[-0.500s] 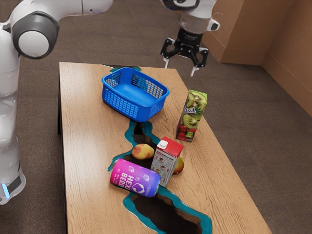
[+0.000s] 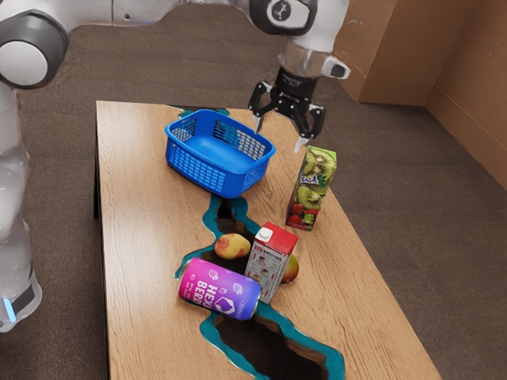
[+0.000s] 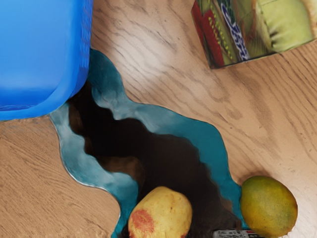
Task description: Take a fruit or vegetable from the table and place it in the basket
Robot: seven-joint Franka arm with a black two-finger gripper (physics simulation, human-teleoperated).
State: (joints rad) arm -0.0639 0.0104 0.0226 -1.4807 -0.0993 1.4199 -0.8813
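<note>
Wooden table unchanged; open claw lower, nearer basket.

- Yellow fruit, red-blushed, rounded, lying on the desk's dark, teal-edged band.
- Green-yellow fruit, rounded, resting on the desk near the yellow one, apart from it.
- Blue plastic basket, lattice-sided, open-topped, upright on the desk, apart from both fruits.

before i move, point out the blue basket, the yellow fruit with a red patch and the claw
Blue basket (image 2: 192, 169), exterior view, lattice side wall
Yellow fruit with a red patch (image 3: 162, 210), wrist view, its middle
Claw (image 2: 279, 136), exterior view, midway between the open fingertips
</note>
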